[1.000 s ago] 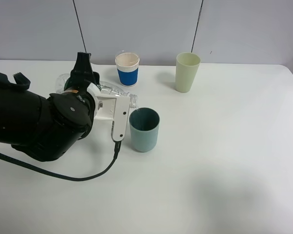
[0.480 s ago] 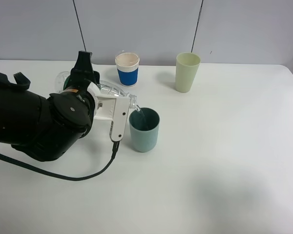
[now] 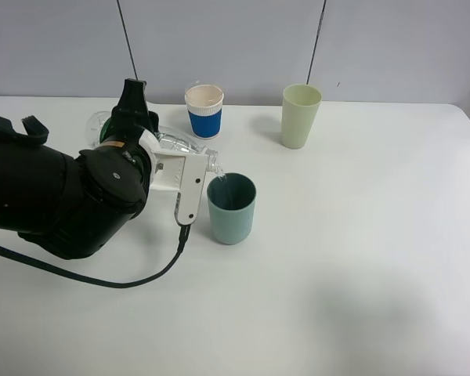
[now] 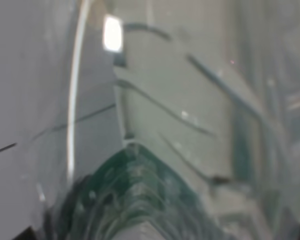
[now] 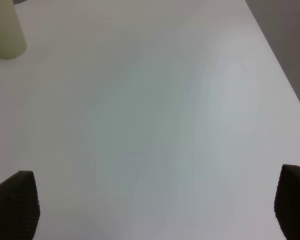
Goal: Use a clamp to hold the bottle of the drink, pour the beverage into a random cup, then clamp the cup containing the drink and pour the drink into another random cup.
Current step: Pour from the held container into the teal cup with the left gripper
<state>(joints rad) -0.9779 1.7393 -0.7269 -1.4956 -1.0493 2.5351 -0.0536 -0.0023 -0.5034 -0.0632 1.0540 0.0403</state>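
My left gripper (image 3: 163, 157) is shut on the clear ribbed bottle (image 3: 176, 145), which lies tilted with its open neck over the rim of the teal cup (image 3: 232, 211). A thin stream of clear beverage (image 3: 222, 182) runs from the neck into that cup. The left wrist view is filled by the bottle's body and green label (image 4: 135, 200). The white cup with the blue sleeve (image 3: 204, 111) stands upright behind the bottle. My right gripper (image 5: 150, 205) is open above bare table, seen only in its own wrist view.
A taller pale green cup (image 3: 300, 116) stands at the back right, also in the right wrist view as the pale cup (image 5: 5, 30). A black cable (image 3: 141, 280) trails from the left arm across the white table (image 3: 360, 258).
The bottle has tipped slightly further, its base rising a little. The stream into the teal cup is still running. The right gripper has not moved.
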